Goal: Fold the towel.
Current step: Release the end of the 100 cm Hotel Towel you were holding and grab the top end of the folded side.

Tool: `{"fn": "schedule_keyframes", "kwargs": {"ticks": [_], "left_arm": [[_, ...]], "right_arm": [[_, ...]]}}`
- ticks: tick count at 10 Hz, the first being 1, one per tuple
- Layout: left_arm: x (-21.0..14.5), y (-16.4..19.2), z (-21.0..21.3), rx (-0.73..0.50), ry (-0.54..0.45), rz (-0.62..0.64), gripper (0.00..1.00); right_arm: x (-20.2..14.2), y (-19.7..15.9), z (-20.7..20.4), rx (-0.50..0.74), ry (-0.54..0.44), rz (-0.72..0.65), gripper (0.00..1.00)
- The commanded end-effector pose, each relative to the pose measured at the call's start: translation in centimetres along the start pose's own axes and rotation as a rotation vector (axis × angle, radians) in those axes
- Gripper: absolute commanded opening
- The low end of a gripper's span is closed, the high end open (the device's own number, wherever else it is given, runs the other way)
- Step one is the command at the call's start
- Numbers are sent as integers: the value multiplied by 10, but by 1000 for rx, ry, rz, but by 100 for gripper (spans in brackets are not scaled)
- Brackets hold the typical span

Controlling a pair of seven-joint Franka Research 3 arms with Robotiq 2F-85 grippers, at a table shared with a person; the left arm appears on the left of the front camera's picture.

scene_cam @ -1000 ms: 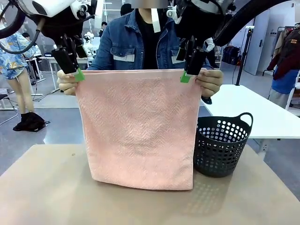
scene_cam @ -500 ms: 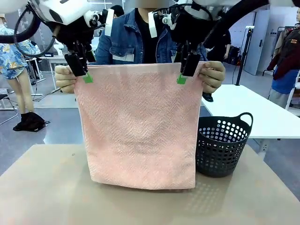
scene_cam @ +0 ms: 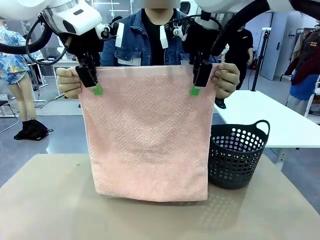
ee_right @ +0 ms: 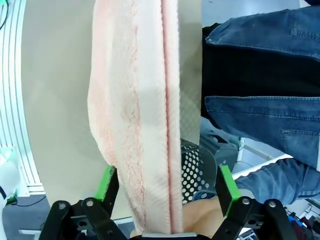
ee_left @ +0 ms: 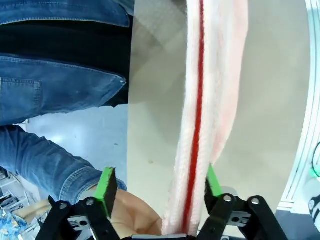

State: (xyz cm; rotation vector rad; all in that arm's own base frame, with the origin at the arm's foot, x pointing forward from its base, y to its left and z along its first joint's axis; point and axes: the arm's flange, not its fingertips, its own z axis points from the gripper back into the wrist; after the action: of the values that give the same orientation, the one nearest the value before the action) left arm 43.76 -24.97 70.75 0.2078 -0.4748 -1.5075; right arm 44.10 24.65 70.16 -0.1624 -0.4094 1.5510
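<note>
Beige tabletop [scene_cam: 45, 200] runs across the foreground, with an open workshop floor behind it. At the left, the left gripper [scene_cam: 96, 88] points down over one top corner of the towel [scene_cam: 147, 135]. Its jaws are spread: in the left wrist view the green pads [ee_left: 106, 182] stand wide apart with the towel's upper edge between them, unclamped. A red line [ee_left: 197, 125] runs along that edge. Just outside this gripper, one hand of the person [scene_cam: 67, 82] pinches the corner.

The pink towel hangs flat and upright, facing the robot, with its lower hem down at the tabletop; whether it touches I cannot tell. White tags [scene_cam: 120, 35] dangle from the wrists, their print too small to read.

The right gripper [scene_cam: 195, 89] straddles the other top corner, also released, its pads [ee_right: 225, 190] well apart either side of the cloth. The person's other hand [scene_cam: 226, 80] grips there. A dark perforated basket [scene_cam: 235, 157] stands on the table just beside the towel's lower corner, and a white table [scene_cam: 265, 120] lies beyond.
</note>
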Motion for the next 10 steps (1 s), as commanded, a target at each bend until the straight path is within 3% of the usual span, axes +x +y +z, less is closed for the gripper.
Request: {"fn": "schedule_keyframes", "kwargs": {"ticks": [1, 2, 3, 4, 6, 10], "left_arm": [[-2, 4, 11, -30, -7, 12, 0], [-2, 4, 12, -33, -4, 12, 0], [-3, 5, 13, -41, -4, 10, 0], [-4, 5, 15, -55, -7, 3, 14], [-3, 6, 16, -64, -2, -7, 0], [-4, 12, 15, -66, 0, -4, 0]], "right_arm": [[4, -2, 2, 28, 2, -26, 40], [5, -4, 1, 27, 5, -27, 0], [7, -5, 1, 25, 8, -28, 38], [8, -6, 1, 27, 7, -28, 0], [9, -7, 0, 28, 10, -27, 0], [11, -8, -2, 31, 4, -32, 0]]}}
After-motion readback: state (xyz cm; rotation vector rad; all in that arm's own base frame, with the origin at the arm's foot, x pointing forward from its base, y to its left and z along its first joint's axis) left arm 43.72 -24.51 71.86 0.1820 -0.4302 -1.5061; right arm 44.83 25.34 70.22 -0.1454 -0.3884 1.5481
